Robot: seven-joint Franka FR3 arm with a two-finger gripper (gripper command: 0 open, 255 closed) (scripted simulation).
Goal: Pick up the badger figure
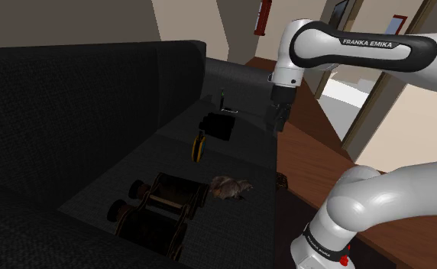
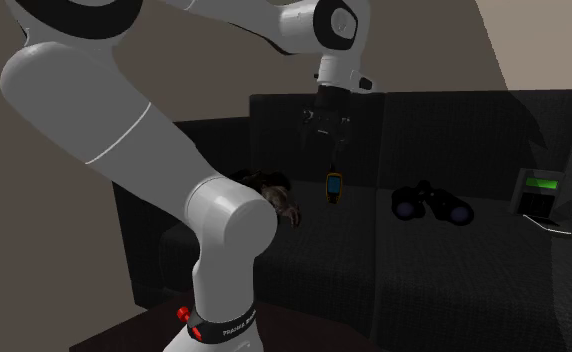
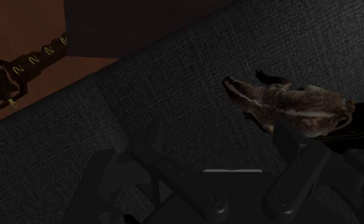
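The white arm [image 1: 377, 195] is rising from its stand at the shoulder view's lower right, bending back at the elbow and reaching across the top of that view. Its wrist is turning down, so the end effector [image 1: 276, 121] is hanging over the seat of a dark sofa [image 1: 95, 92], pointing nearly straight down. In the wrist view the end effector [image 3: 219, 145] is showing its two black fingers [image 3: 152, 151] standing apart, with bare sofa fabric between them and nothing clasped.

The badger figure [image 1: 231, 187] is resting with its back up on the seat near the front edge, brown and grey with a striped head, just beside a pair of binoculars [image 1: 156, 210]. It is sitting below the end effector, a little to one side. In the wrist view the badger figure [image 3: 289, 105] is lying beyond the right finger, not between the two.

In the second exterior view the end effector [image 2: 327, 143] is hovering above a small yellow-and-black handheld device [image 2: 334, 186], while the badger figure [image 2: 274, 195] is lying lower on that view's left, partly behind the arm's elbow.
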